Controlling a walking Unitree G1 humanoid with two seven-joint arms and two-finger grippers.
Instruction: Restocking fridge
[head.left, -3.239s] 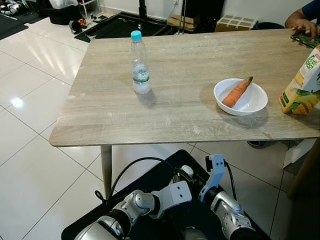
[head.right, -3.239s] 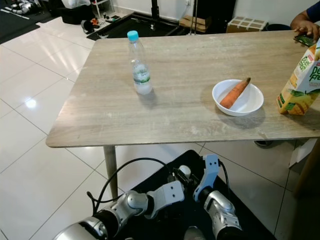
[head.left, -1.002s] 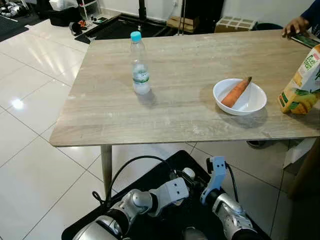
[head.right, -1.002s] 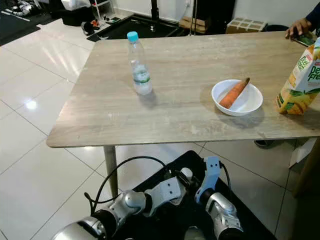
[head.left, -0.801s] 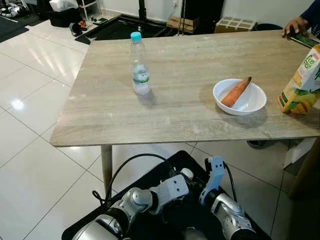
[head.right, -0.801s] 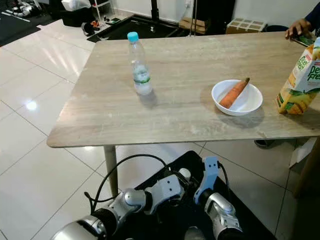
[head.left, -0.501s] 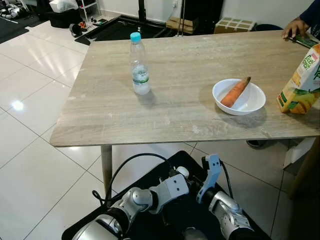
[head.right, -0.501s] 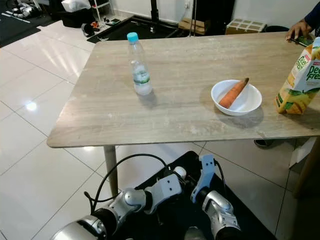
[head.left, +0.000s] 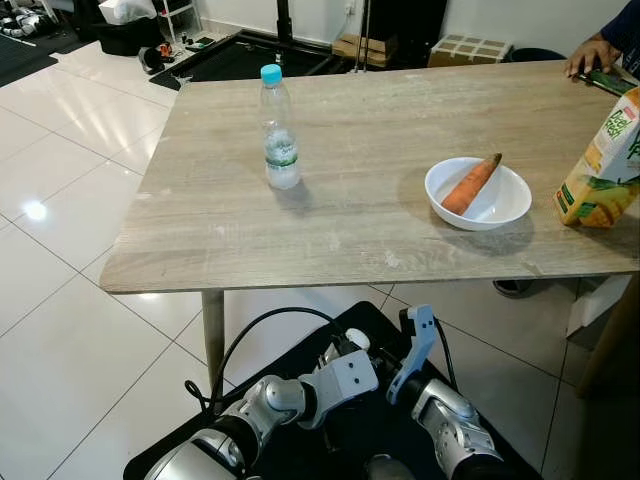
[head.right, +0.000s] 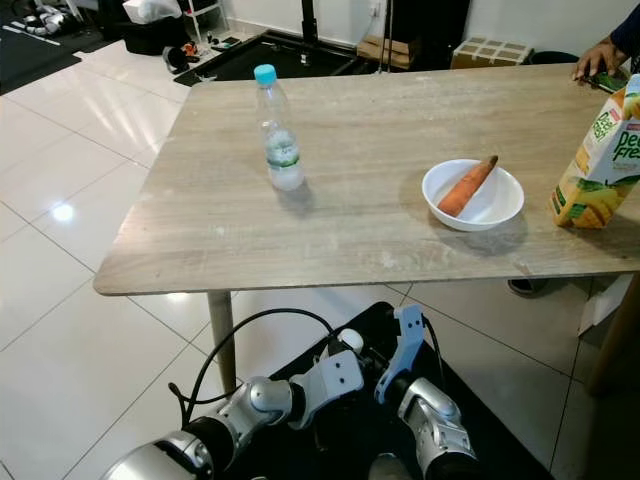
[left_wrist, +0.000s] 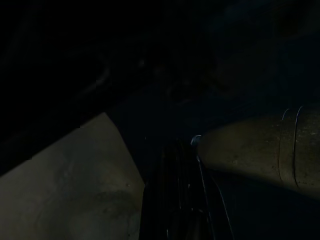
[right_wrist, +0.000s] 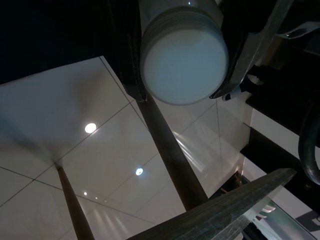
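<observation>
A clear water bottle (head.left: 280, 130) with a light blue cap stands upright on the left half of the wooden table (head.left: 370, 235). To its right, a white bowl (head.left: 497, 207) holds one carrot (head.left: 472, 184). A yellow and green juice carton (head.left: 605, 160) stands at the table's right edge. Both my arms hang low in front of my body, below the table's near edge: the left arm (head.left: 295, 395) and the right arm (head.left: 440, 425), whose light blue wrist part (head.left: 420, 335) points up. The left wrist view is nearly black.
A person's hand (head.left: 590, 52) rests on a phone at the table's far right corner. White tiled floor (head.left: 70, 330) lies to the left, a black mat (head.left: 300, 360) under me. The right wrist view looks out past a table leg (right_wrist: 170, 150). Boxes and gear stand behind the table.
My right wrist has risen a little and shifted left. The person's hand has moved slightly on the phone. Bottle, bowl and carton stay put.
</observation>
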